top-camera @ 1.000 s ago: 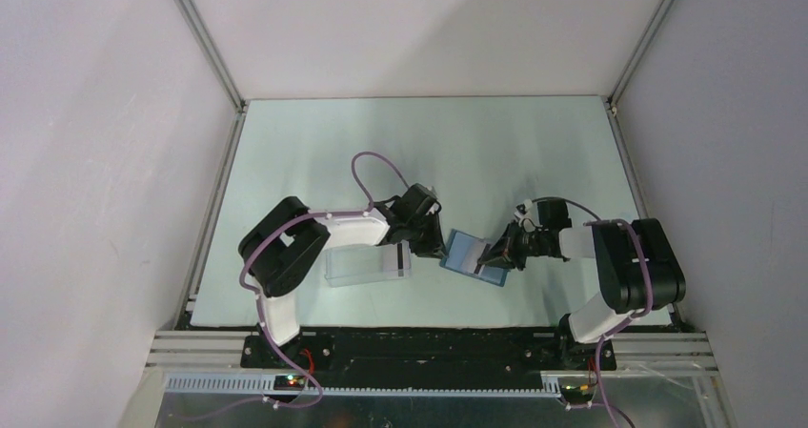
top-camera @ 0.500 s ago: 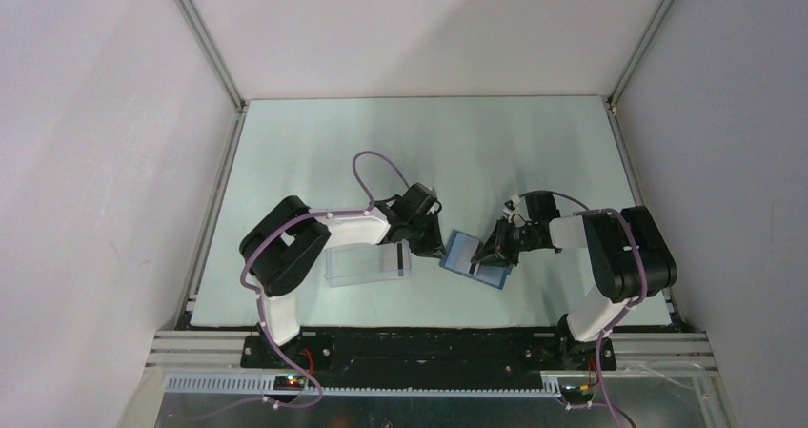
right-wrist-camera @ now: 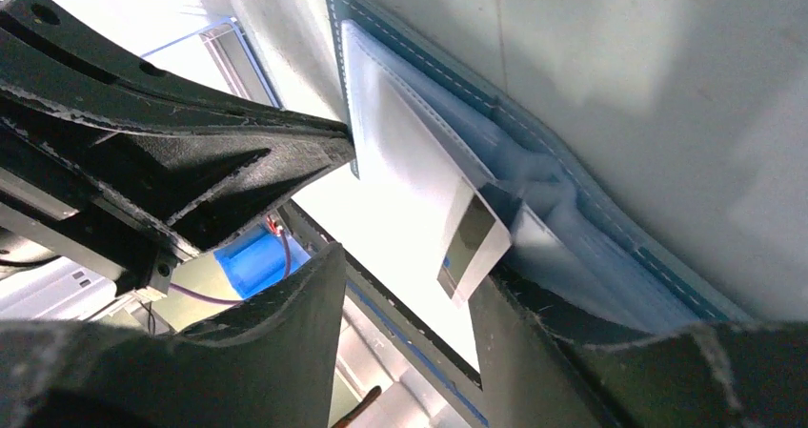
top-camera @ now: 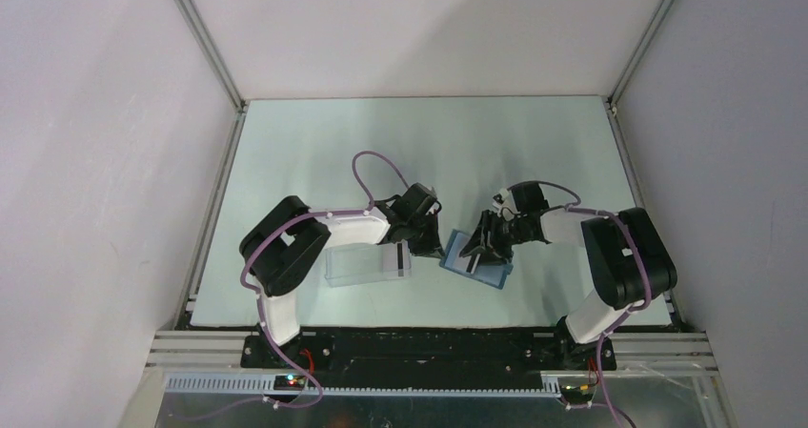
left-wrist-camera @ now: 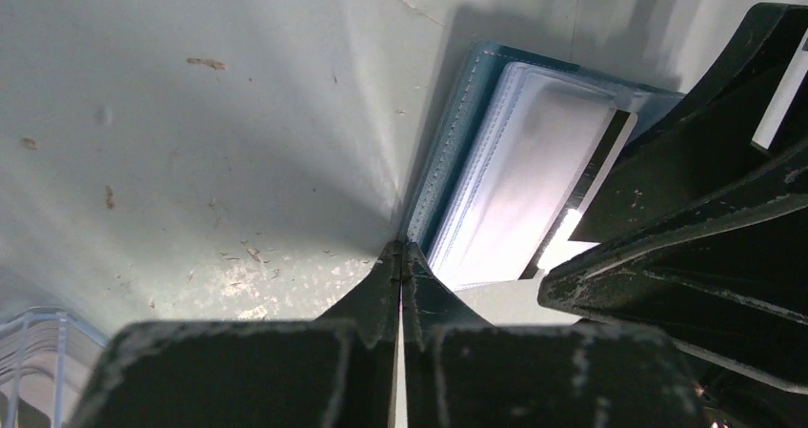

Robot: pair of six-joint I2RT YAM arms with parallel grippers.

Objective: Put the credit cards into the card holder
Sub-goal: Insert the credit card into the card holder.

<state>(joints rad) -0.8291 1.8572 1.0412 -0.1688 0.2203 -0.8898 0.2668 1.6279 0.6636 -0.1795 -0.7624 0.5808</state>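
While the credit card (right-wrist-camera: 474, 240) sits only part-way into its sleeve, count this entry as open.

- Card holder (left-wrist-camera: 443, 152): teal, lying unfolded on the table (top-camera: 381, 142) between the two arms, with its clear sleeves (left-wrist-camera: 534, 161) fanned up.
- Credit card: whitish, with its black-striped end sticking out of a sleeve between the right fingers.
- Right gripper (top-camera: 483, 242): released, the jaws parted either side of the card and not pinching it.
- Left gripper (left-wrist-camera: 400, 256): clenched, tips together against the holder's stitched edge. You cannot tell whether they nip the cover or only press on it.
- Clear plastic box (top-camera: 367, 264): just left of the holder, with another black-striped card in it.

Handling: hold your left tips on that edge so the holder cannot slide. Set one right finger against the card's projecting end and push along the sleeve's line, never across it. The sleeves look soft and will likely buckle under a skewed push. Go slowly, and stop once the stripe is inside.
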